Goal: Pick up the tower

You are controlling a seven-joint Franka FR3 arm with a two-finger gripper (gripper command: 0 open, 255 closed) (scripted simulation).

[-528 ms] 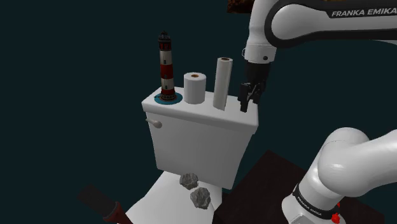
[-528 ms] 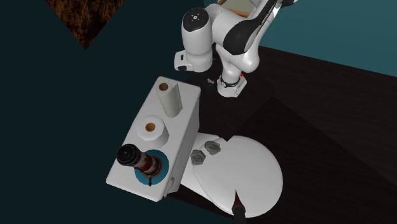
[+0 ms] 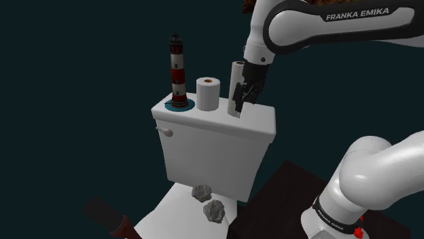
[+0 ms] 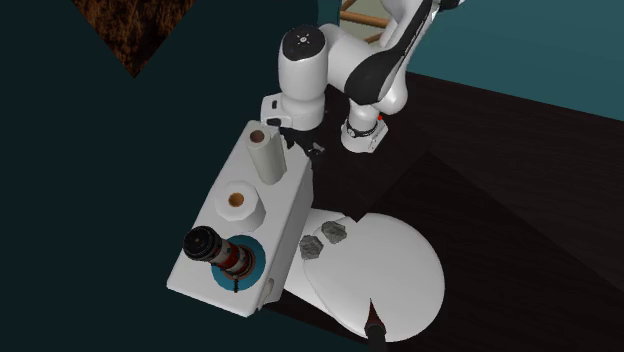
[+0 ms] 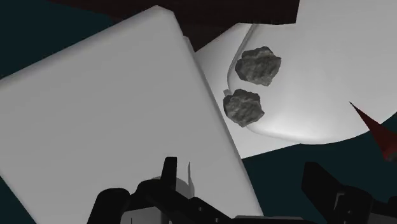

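1. I'm seeing the gripper (image 3: 239, 103) shifted along the tank lid (image 3: 255, 123) toward the shoulder view's left since half a second ago. It is now hanging in front of the tall roll (image 3: 238, 68). I'm judging this as closing on the target, with the approach unfinished.
2. The fingers are standing spread, pinching nothing.
3. The tower (image 3: 177, 71) is standing upright on its teal base (image 3: 180, 105) at the lid's left end. It is well apart from the fingers, with the short roll (image 3: 208, 94) and the tall roll sitting between.
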